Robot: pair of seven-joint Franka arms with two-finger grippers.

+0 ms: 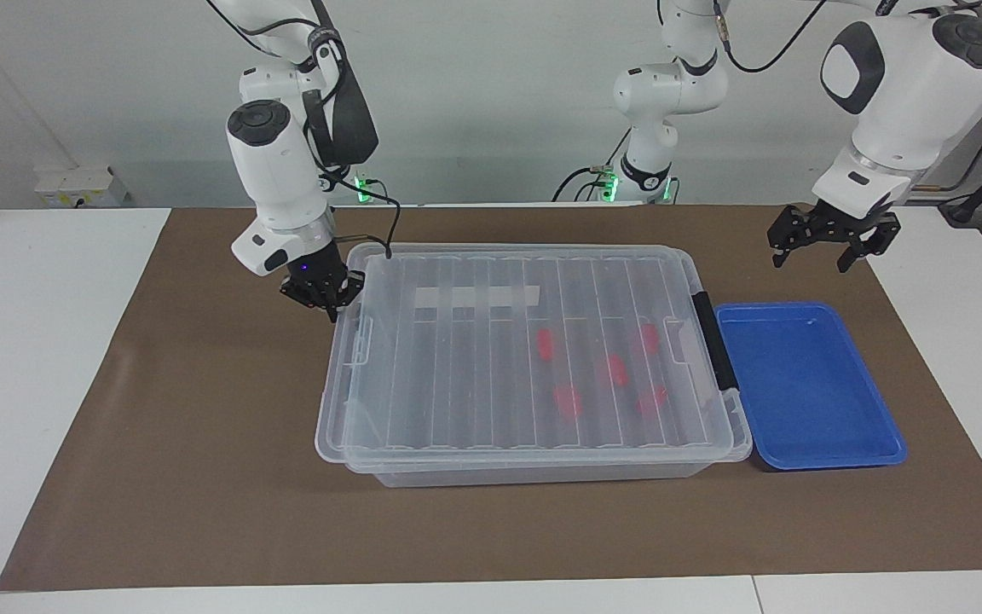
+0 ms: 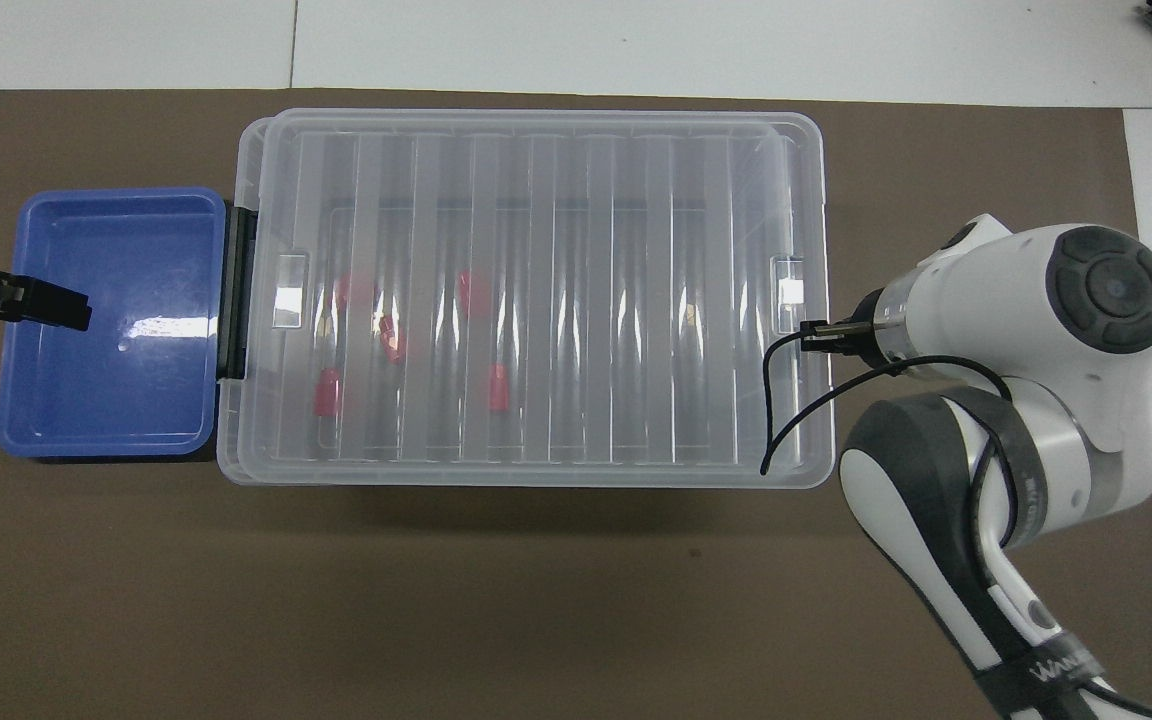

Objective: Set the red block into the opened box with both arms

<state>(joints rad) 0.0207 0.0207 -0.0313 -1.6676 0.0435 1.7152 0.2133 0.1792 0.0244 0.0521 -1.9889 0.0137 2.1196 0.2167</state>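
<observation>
Facing view: the scene is running from the edge nearest the robots outward. The right gripper [image 1: 324,298] is hanging clenched, fingertips together and holding nothing, at the corner of the box [image 1: 346,375] on the right arm's end of the table; whether it is touching the rim cannot be told. Its placement beside the end clasp [image 1: 361,341] suggests that it is being set up to work the ribbed lid [image 1: 474,358], which is lying loose over the box. The left gripper [image 1: 828,239] is waiting with its jaws spread and empty, raised over the brown mat [image 1: 201,477] at the edge of the blue tray [image 1: 806,384], probably parked there so as to be close to the black handle [image 1: 715,341] on that end of the box.

Outward from both grippers, five red blocks are lying inside the box under the lid, in the half toward the left gripper; the one nearest the right gripper is the red block [image 1: 545,343], with the others [image 1: 610,370] scattered around it. The tray, just beside the handle, is holding nothing. Overhead, the right gripper [image 2: 821,338] is showing just over the lid's end tab.

Judgement: with the blocks already enclosed, the opening step appears not yet done.
</observation>
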